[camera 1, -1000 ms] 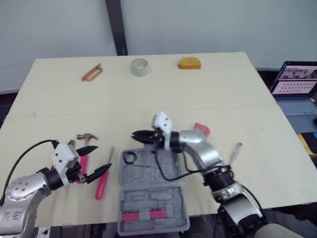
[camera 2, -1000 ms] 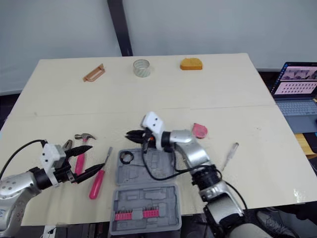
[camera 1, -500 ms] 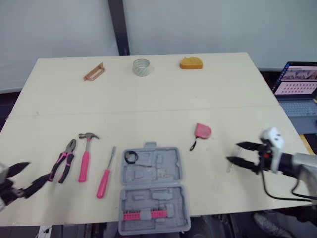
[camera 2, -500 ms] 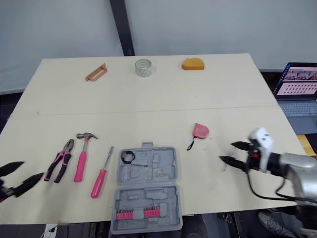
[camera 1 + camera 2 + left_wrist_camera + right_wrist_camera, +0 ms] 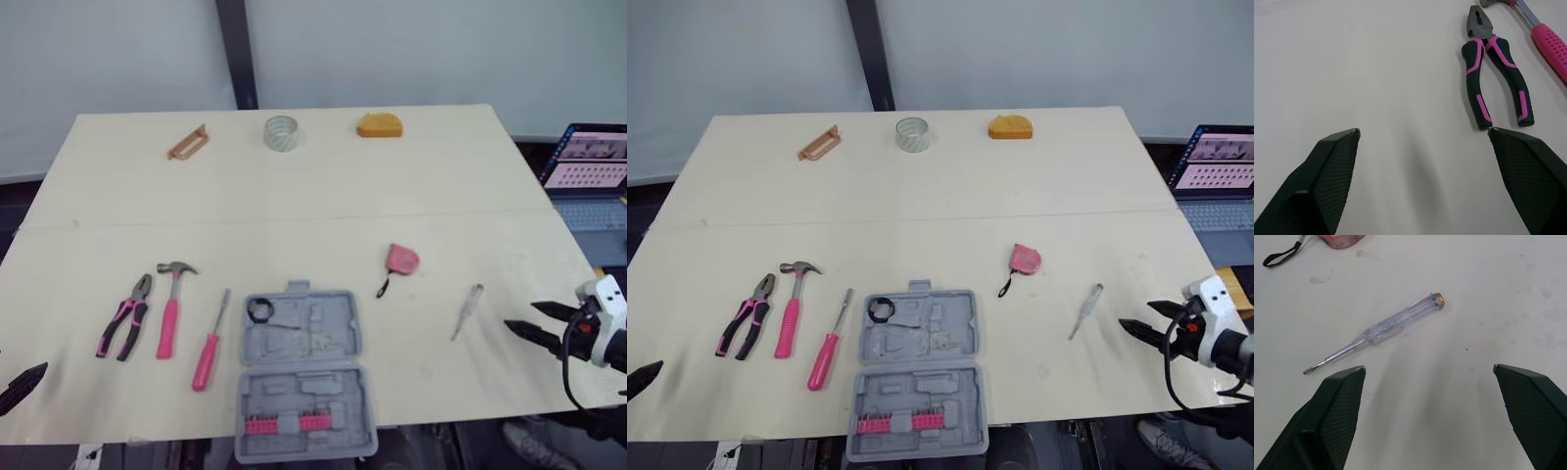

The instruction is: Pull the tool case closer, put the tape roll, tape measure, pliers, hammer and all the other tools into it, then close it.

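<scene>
The grey tool case (image 5: 304,372) lies open near the table's front edge, with a small black ring (image 5: 259,311) in its upper half. To its left lie the pink screwdriver (image 5: 209,348), hammer (image 5: 169,308) and pliers (image 5: 125,315). The pink tape measure (image 5: 401,258) and a clear screwdriver (image 5: 467,310) lie to its right. The tape roll (image 5: 280,132) stands at the far edge. My right gripper (image 5: 524,318) hovers open at the right edge, just short of the clear screwdriver (image 5: 1386,328). My left gripper (image 5: 1422,131) is open at the front left corner, near the pliers (image 5: 1493,73).
An orange block (image 5: 377,124) and a brown handle-shaped piece (image 5: 186,143) sit along the far edge beside the tape roll. A laptop (image 5: 588,157) stands off the table to the right. A row of pink bits (image 5: 284,424) fills the case's lower half.
My right arm swung from above the case out to the right table edge, and its fingers opened. My left arm drew back from the hammer and pliers to the front left corner.
</scene>
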